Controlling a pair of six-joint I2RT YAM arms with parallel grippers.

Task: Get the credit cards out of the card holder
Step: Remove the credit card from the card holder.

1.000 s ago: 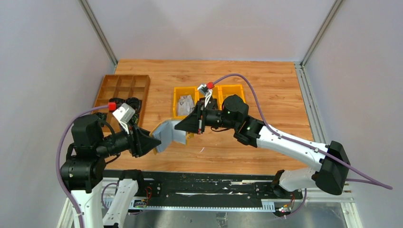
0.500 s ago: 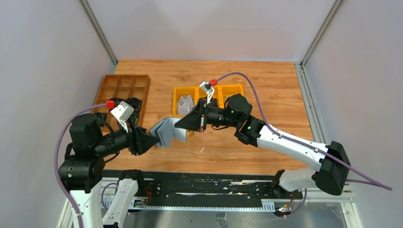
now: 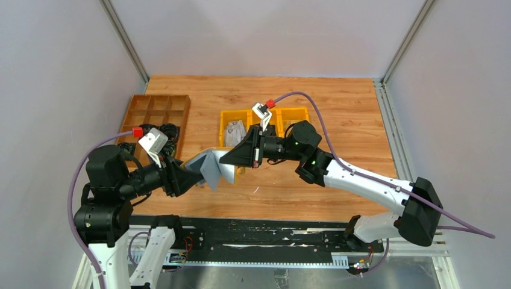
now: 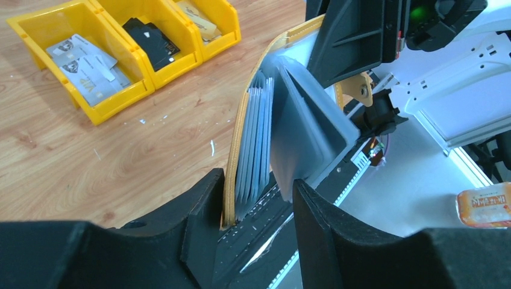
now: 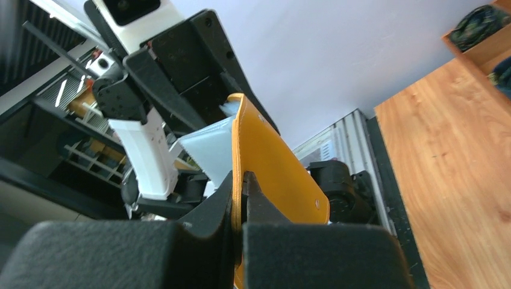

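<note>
Top external view: the card holder is held aloft above the near edge of the table and is fanned wider than a second ago. Its yellow cover is pinched by the closed right gripper. The jaws of the left gripper are being closed around its lower edge; a grip cannot be confirmed. Extraction is judged not yet begun.

This is a robotics lab test cell. Plain grey wall panels in aluminium framing posts enclose a wood-grain tabletop. A cabled left arm and right arm are bolted to a black mounting rail. Yellow plastic parts bins sit near a brown divided tray.
</note>
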